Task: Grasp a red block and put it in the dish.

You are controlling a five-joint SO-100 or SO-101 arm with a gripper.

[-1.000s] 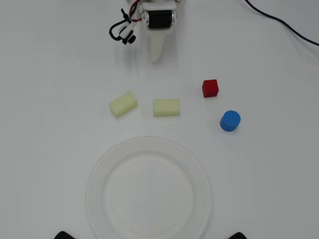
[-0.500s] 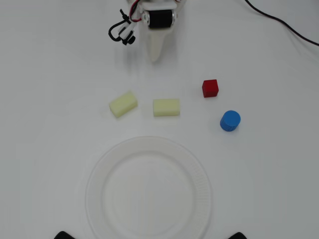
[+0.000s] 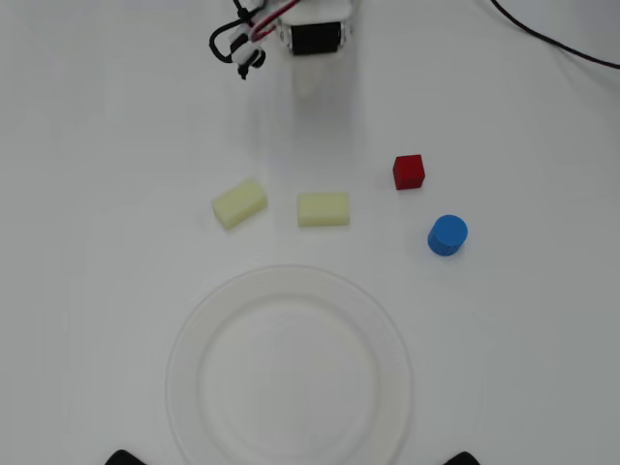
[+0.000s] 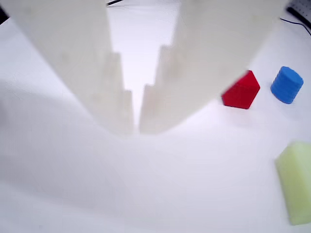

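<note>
The red block (image 3: 409, 171) is a small cube on the white table, right of centre in the overhead view. It also shows in the wrist view (image 4: 241, 91), to the right of my fingers and partly behind the right one. The dish (image 3: 184, 334) is a large white paper plate at the bottom centre, with nothing in it. My gripper (image 4: 136, 130) is white, its fingertips almost touching, and it holds nothing. It hangs over bare table near the arm's base (image 3: 315, 37), well up and left of the red block.
A blue cylinder (image 3: 448, 235) stands just below and right of the red block, also in the wrist view (image 4: 286, 85). Two pale yellow blocks (image 3: 239, 203) (image 3: 324, 209) lie above the plate; one shows in the wrist view (image 4: 296, 187). Cables run along the top edge.
</note>
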